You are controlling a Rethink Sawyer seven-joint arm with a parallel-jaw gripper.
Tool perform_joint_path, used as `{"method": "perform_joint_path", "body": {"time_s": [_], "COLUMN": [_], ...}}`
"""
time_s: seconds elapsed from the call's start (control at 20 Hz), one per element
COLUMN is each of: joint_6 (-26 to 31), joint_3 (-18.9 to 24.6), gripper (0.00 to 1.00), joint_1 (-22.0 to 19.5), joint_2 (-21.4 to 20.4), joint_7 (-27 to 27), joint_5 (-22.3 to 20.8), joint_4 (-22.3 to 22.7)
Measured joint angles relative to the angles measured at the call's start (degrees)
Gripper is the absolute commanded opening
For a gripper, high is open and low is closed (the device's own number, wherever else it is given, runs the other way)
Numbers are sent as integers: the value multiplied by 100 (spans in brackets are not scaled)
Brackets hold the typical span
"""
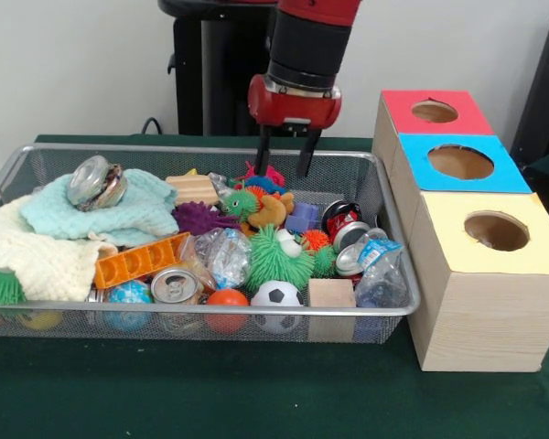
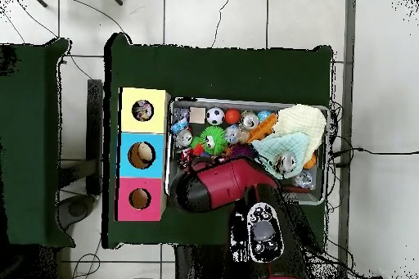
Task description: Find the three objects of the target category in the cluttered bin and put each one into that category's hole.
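Wire-mesh bin (image 1: pixel 395 306) brims with toys, cans and cloths as the gripper (image 1: pixel 285 152), fingers spread and empty, hangs upright over its far edge. The search step appears under way; next, a descent onto a chosen item, then carriage to the boxes' holes (image 1: pixel 460 162).

A wire bin (image 1: pixel 398 306) sits on the surface (image 1: pixel 210 393), with a row of three boxes (image 1: pixel 480 302) just beside its right end in the front view — each box has a hole in its top. Inside the bin, folded cloths (image 1: pixel 82 229) fill the left part, a jar (image 1: pixel 96 183) resting on them. Along the near wall lie a can (image 1: pixel 174 286), several balls (image 1: pixel 276 294) and a wooden block (image 1: pixel 331 294) — the block rightmost. The end effector (image 1: pixel 285 157) hangs above the bin's far right part.
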Motion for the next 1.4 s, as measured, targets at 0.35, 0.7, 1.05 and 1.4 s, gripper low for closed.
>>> {"method": "perform_joint_path", "body": {"time_s": [0.35,0.7,1.05,1.4], "joint_6": [-83,-83,-93,-133], "joint_3": [-92,-86,-87,48], "gripper": [100,100,100,100], "joint_1": [-23,-244,-330,-470], "joint_2": [261,538,826,1044], "joint_7": [0,0,0,0], "joint_5": [-21,-22,-41,-81], "joint_4": [-239,-528,-799,-928]}}
